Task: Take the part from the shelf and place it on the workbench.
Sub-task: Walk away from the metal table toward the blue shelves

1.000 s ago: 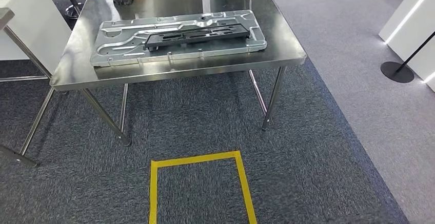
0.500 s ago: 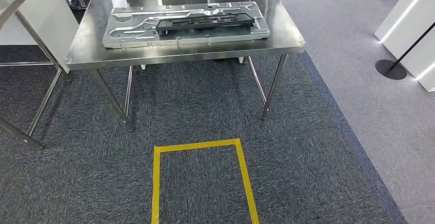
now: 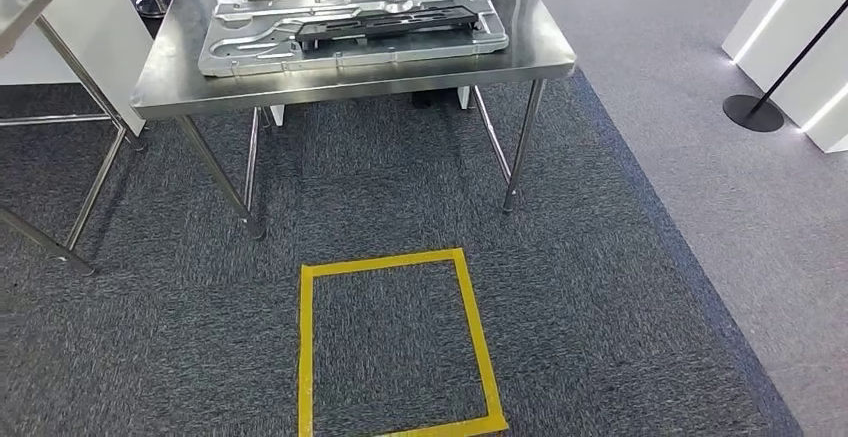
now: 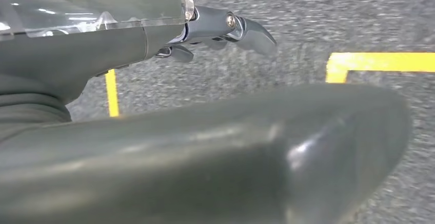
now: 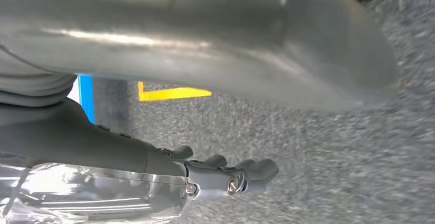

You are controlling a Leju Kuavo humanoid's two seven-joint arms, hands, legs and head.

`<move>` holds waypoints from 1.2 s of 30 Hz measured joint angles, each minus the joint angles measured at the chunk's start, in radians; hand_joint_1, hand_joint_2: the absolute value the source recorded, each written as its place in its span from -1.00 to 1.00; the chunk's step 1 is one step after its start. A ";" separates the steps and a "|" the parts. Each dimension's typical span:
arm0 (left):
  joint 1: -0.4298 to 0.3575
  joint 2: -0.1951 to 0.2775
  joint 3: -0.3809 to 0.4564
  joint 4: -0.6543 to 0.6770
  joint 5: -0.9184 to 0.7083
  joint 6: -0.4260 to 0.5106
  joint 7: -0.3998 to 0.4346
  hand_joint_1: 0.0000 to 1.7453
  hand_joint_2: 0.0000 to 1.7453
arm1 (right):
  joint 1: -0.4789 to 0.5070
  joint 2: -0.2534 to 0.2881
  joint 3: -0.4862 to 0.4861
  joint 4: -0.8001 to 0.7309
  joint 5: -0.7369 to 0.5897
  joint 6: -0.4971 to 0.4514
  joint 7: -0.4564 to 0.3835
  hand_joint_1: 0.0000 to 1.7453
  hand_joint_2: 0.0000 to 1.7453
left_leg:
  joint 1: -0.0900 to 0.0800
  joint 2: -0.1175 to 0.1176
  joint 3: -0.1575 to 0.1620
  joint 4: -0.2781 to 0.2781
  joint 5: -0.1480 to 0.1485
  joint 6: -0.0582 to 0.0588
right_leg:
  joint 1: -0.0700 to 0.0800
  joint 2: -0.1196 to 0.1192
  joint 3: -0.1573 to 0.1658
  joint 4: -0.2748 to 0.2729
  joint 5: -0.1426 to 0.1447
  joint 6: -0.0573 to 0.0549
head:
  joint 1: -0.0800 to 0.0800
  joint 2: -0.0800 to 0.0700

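Observation:
The steel workbench [image 3: 545, 55] stands ahead in the head view. On it lies a long grey stamped metal panel [image 3: 255, 45], and a black elongated part [image 3: 385, 23] rests flat on top of that panel. My left hand [image 4: 154, 75] hangs over the carpet and holds nothing; its fingers [image 4: 228, 26] are stretched out, apart from the thick thumb. My right hand [image 5: 169, 60] also hangs over the carpet with nothing in it, and its fingers [image 5: 241, 175] lie loosely side by side, away from the thumb.
A yellow tape square [image 3: 305, 347] marks the dark carpet in front of the workbench. A second steel table [image 3: 20, 2] stands at the left. At the right are a black stanchion base [image 3: 753, 112] and white cabinets [image 3: 800, 17] on lighter grey floor.
The whole picture has shifted: the workbench sits higher and farther in the frame and more of the yellow square shows, so the camera has moved. The panel and black part lie as before.

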 joint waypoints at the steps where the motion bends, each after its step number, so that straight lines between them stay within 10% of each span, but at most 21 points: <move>1: 0.001 0.000 0.000 0.000 0.001 0.001 0.002 -1.00 -1.00 | 0.001 0.000 0.000 0.000 0.000 0.001 -0.002 -1.00 -1.00 | 0.002 -0.001 -0.020 0.062 -0.050 -0.005 | 0.001 0.000 -0.012 0.001 0.009 -0.003 | 0.000 0.000; 4: 0.003 0.000 0.000 0.000 0.001 0.004 0.008 -1.00 -1.00 | 0.004 0.000 0.000 0.000 -0.002 0.008 -0.012 -1.00 -1.00 | 0.008 -0.001 -0.044 0.210 -0.111 -0.015 | 0.002 -0.001 -0.044 0.006 0.031 -0.001 | 0.000 0.000; 9: 0.002 0.003 0.000 0.000 0.001 0.007 0.014 -1.00 -1.00 | 0.005 0.004 -0.002 0.001 -0.027 0.035 -0.028 -1.00 -1.00 | 0.008 -0.003 0.154 -0.067 -0.030 -0.003 | 0.001 0.000 -0.077 0.034 0.041 0.016 | 0.000 0.000; 14: 0.002 0.003 0.000 0.000 -0.001 0.006 0.014 -1.00 -1.00 | 0.003 0.005 -0.013 0.001 -0.055 0.066 -0.034 -1.00 -1.00 | 0.009 -0.004 0.151 -0.100 -0.026 0.033 | 0.001 0.005 -0.101 0.074 0.021 0.044 | 0.000 0.000; 18: 0.003 0.004 0.000 0.000 -0.004 0.004 0.018 -1.00 -1.00 | 0.005 0.009 -0.023 0.002 -0.059 0.072 -0.020 -1.00 1.00 | 0.006 -0.001 0.134 -0.099 -0.013 0.046 | -0.004 0.007 -0.213 0.323 -0.107 0.055 | 0.000 0.000; 20: 0.004 0.004 0.000 0.000 -0.004 0.005 0.024 -1.00 -1.00 | 0.007 0.009 -0.024 0.003 -0.058 0.072 -0.015 -1.00 1.00 | 0.004 -0.001 0.129 -0.096 -0.012 0.046 | -0.006 0.007 -0.212 0.333 -0.092 0.056 | 0.000 0.000; 22: 0.003 0.004 0.000 0.000 -0.004 0.008 0.031 -1.00 -1.00 | 0.007 0.010 -0.026 0.003 -0.056 0.068 -0.005 -1.00 1.00 | 0.004 -0.002 0.129 -0.089 -0.013 0.045 | -0.013 0.007 -0.137 0.195 -0.022 0.066 | 0.000 0.000; 26: 0.002 0.008 0.000 0.000 -0.004 0.018 0.044 -1.00 1.00 | 0.005 0.019 -0.031 0.006 -0.052 0.056 0.024 -1.00 -1.00 | -0.008 -0.006 0.120 -0.073 -0.020 0.036 | -0.016 0.015 -0.070 0.048 0.018 0.060 | 0.000 0.000; 31: 0.002 0.009 0.000 0.000 -0.002 0.022 0.044 -1.00 1.00 | 0.005 0.019 -0.034 0.006 -0.055 0.057 0.024 -1.00 -1.00 | -0.003 -0.006 0.115 -0.074 -0.015 0.027 | -0.007 0.015 -0.077 0.051 0.023 0.049 | 0.000 0.000; 35: 0.001 0.009 0.000 0.000 -0.005 0.025 0.040 -1.00 1.00 | 0.003 0.019 -0.038 0.006 -0.056 0.058 0.023 -1.00 1.00 | 0.000 -0.006 0.114 -0.074 -0.013 0.024 | -0.005 0.015 -0.079 0.054 0.022 0.046 | 0.000 0.000; 36: 0.001 0.009 0.000 0.000 -0.004 0.023 0.042 -1.00 1.00 | 0.003 0.019 -0.039 0.006 -0.056 0.059 0.022 -1.00 1.00 | 0.000 -0.006 0.114 -0.074 -0.013 0.024 | -0.005 0.015 -0.079 0.054 0.023 0.046 | 0.000 0.000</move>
